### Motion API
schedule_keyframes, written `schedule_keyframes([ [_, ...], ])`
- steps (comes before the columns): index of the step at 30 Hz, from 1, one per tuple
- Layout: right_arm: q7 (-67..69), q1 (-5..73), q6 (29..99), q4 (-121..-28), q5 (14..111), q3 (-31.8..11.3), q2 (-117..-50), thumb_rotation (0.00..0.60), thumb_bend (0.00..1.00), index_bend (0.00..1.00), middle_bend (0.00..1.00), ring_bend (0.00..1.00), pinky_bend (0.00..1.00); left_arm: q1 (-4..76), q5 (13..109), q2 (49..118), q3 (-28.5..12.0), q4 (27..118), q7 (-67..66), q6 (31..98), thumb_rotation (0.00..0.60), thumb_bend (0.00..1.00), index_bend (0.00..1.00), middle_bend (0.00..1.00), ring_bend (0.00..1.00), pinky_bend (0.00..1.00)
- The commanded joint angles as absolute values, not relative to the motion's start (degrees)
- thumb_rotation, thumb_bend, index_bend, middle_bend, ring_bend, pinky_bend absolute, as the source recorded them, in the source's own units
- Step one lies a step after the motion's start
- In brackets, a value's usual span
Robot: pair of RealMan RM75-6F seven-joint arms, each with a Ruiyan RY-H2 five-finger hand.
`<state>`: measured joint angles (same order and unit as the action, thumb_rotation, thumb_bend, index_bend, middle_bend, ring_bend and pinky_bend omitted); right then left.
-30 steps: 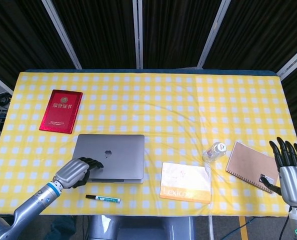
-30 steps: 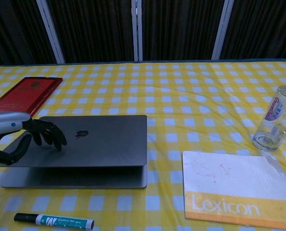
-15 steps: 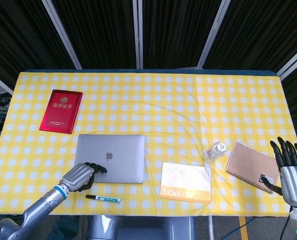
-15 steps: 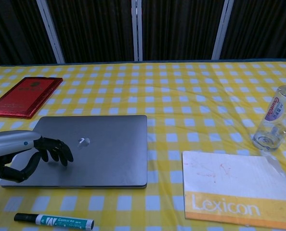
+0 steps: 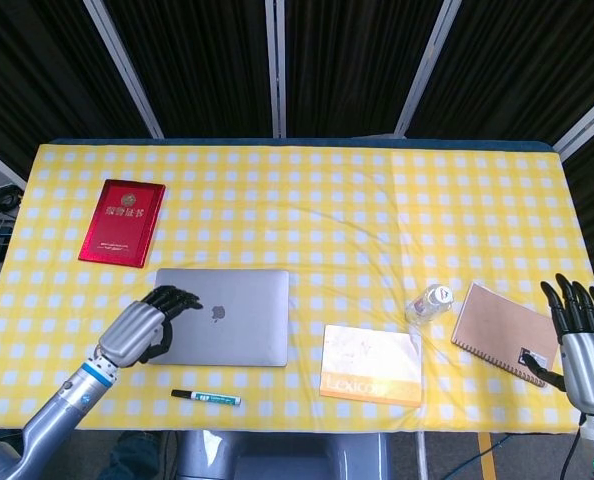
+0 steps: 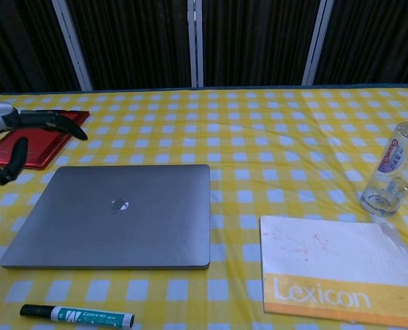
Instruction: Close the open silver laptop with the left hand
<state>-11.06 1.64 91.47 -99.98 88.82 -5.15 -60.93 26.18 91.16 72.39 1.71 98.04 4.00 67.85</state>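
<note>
The silver laptop [image 5: 227,315] [image 6: 115,213] lies shut and flat on the yellow checked tablecloth, lid logo up. My left hand [image 5: 142,328] [image 6: 15,134] hovers above the laptop's left edge, lifted off the lid, fingers spread and holding nothing. At the table's front right corner my right hand [image 5: 582,340] is held level with its fingers apart and empty; the chest view does not show it.
A red booklet [image 5: 123,222] [image 6: 36,137] lies left of the laptop toward the back. A green marker [image 5: 205,397] [image 6: 77,315] lies in front of it. A Lexicon book [image 5: 371,364] [image 6: 334,268], a clear bottle [image 5: 430,303] [image 6: 391,165] and a brown notebook [image 5: 502,330] sit to the right.
The laptop lid went from slightly ajar to fully flat under my left hand. That hand has since lifted off the lid and drawn back to the left.
</note>
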Motion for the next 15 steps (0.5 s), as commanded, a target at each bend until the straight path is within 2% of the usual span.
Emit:
schedule_keyframes([
  [1, -10.96, 1.63, 91.5, -100.0, 88.8, -5.18, -60.88, 0.6, 0.0, 0.0, 0.0, 0.0, 0.0, 21.09, 89.3, 70.43, -0.58, 101.49, -5.53, 75.83, 0.6, 0.33, 0.02, 0.0, 0.0, 0.0],
  [2, -10.92, 1.62, 91.5, -100.0, 88.77, -5.2, -60.86, 0.6, 0.0, 0.0, 0.0, 0.0, 0.0, 20.27, 88.76, 70.4, -0.82, 102.08, -7.5, 77.17, 0.6, 0.14, 0.0, 0.0, 0.0, 0.0],
  [3, -10.84, 1.61, 91.51, -100.0, 88.74, -5.21, -60.83, 0.6, 0.0, 0.0, 0.0, 0.0, 0.0, 19.03, 88.12, 70.36, -1.06, 102.9, -10.37, 79.2, 0.6, 0.02, 0.0, 0.0, 0.0, 0.0],
  [8, -10.3, 1.61, 91.53, -100.06, 89.02, -5.14, -60.67, 0.6, 0.0, 0.0, 0.0, 0.0, 0.0, 12.45, 85.6, 68.29, 0.45, 107.06, -19.66, 87.02, 0.6, 0.0, 0.0, 0.0, 0.0, 0.0],
  [15, -10.12, 1.66, 91.23, -99.81, 88.92, -5.04, -60.69, 0.6, 0.0, 0.0, 0.0, 0.0, 0.0, 8.98, 85.72, 67.91, 0.84, 105.93, -19.33, 90.48, 0.6, 0.0, 0.0, 0.0, 0.0, 0.0],
])
